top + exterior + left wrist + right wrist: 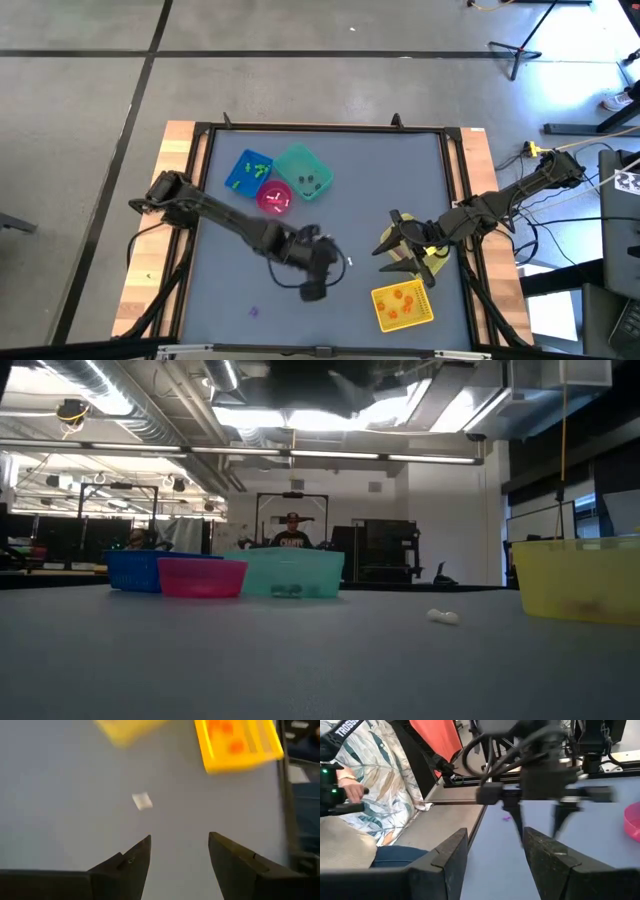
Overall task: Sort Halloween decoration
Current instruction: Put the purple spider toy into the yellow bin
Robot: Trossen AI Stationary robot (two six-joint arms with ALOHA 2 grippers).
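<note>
A white decoration piece (350,262) lies on the grey table near its middle, and shows again (142,801) (443,617). A purple piece (253,310) lies toward the near edge. Orange pieces sit in the yellow bin (402,305). Green ones lie in the blue bin (248,172), dark ones in the teal bin (303,172), and white ones in the pink bin (275,198). My left gripper (325,268) (180,845) hangs open above the table, just left of the white piece, slanting down toward it. My right gripper (388,250) (495,840) stands open at the right, held up, empty.
The blue, teal and pink bins cluster at the far left. The yellow bin (237,742) stands near the front right. A second yellow thing (432,262) lies partly under my right arm. A seated person (365,795) shows beyond the table's near edge.
</note>
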